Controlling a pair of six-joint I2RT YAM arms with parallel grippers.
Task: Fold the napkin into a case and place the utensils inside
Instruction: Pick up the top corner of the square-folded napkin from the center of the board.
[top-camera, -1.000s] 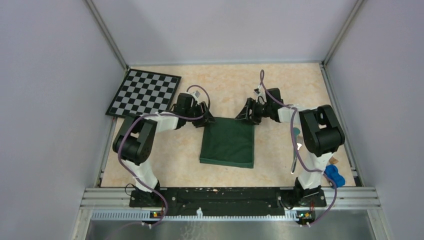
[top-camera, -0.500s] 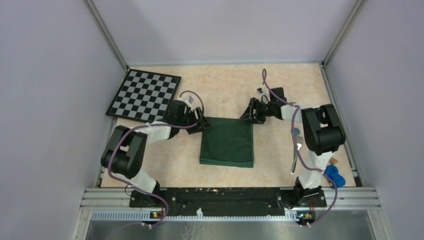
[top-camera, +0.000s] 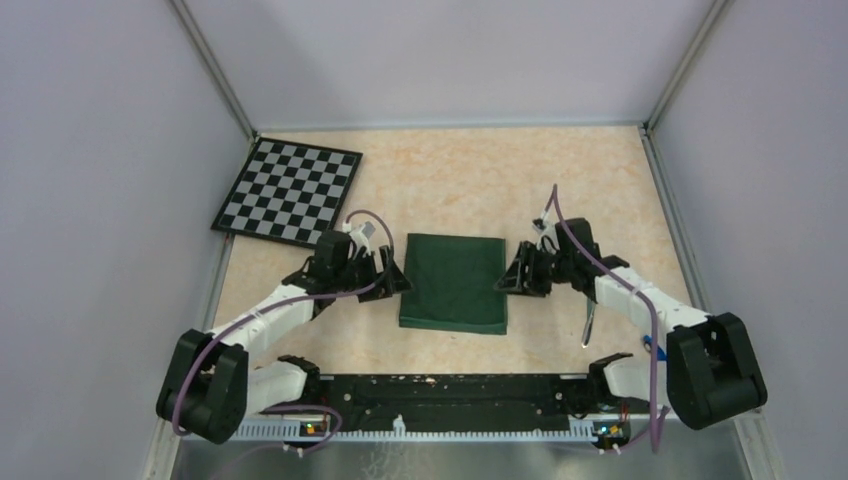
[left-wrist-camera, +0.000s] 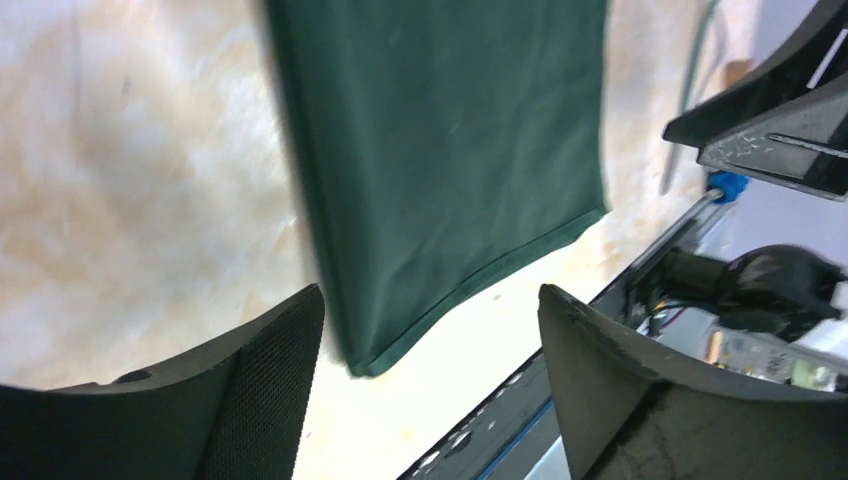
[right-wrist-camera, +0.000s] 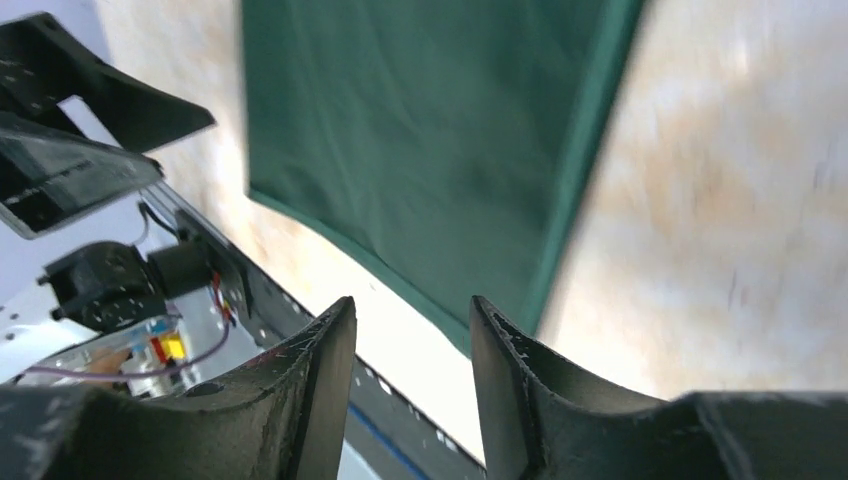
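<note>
The dark green napkin (top-camera: 455, 283) lies folded flat in a rectangle in the middle of the table. It also shows in the left wrist view (left-wrist-camera: 440, 140) and the right wrist view (right-wrist-camera: 420, 130). My left gripper (top-camera: 392, 279) is open and empty, low beside the napkin's left edge (left-wrist-camera: 430, 300). My right gripper (top-camera: 513, 279) is open and empty beside the napkin's right edge (right-wrist-camera: 412, 305). A silver utensil handle (top-camera: 589, 325) lies right of the napkin, partly under the right arm; its head is hidden. No separate case shows.
The black-and-white checkered board (top-camera: 290, 190) lies at the back left. A blue lumpy bundle (top-camera: 655, 347) peeks out by the right arm's base and shows in the left wrist view (left-wrist-camera: 728, 184). The black base rail (top-camera: 440, 392) runs along the near edge.
Both arms have drawn back from the napkin's far corners toward the near side and now sit beside its left and right edges. The napkin has not moved.
</note>
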